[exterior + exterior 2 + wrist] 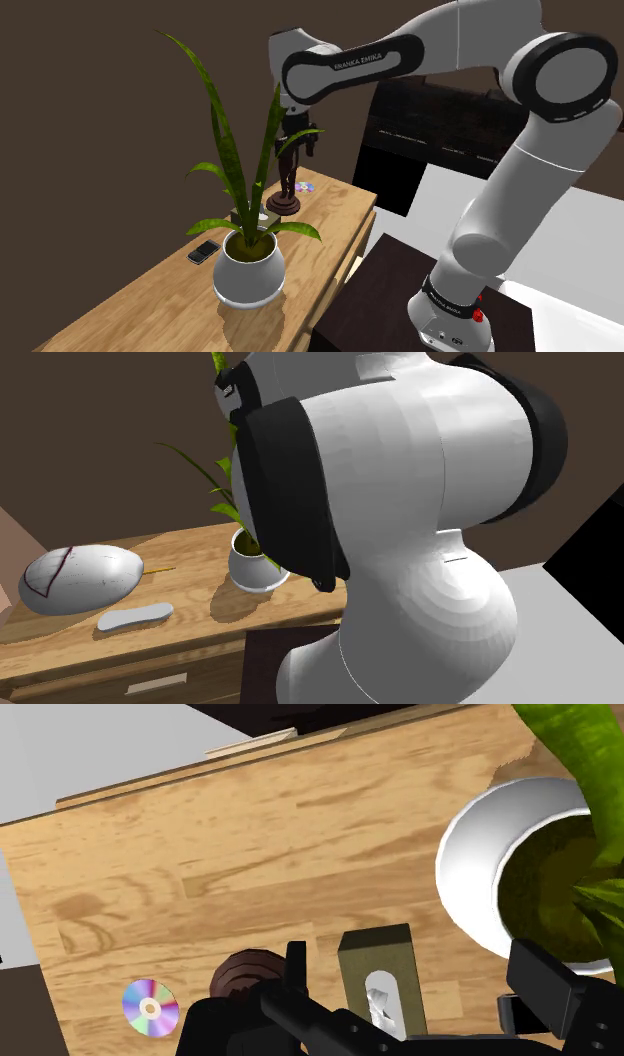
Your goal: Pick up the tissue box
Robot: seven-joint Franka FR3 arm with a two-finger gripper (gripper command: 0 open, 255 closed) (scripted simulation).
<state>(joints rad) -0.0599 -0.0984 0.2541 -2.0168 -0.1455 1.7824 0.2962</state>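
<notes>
Tissue box (378, 982), olive with a white slot, lies flat on the wooden dresser top (250, 834), between the white plant pot (465, 879) and a dark figurine base (243, 974). Gripper (415, 956) hangs over it, fingers wide apart, gripping nothing. CD (150, 1007) lies beside the figurine base.

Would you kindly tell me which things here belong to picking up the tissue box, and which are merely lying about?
For the job: tissue box; gripper, open above it.
Lying about: potted plant; disc; phone; dark figurine.
</notes>
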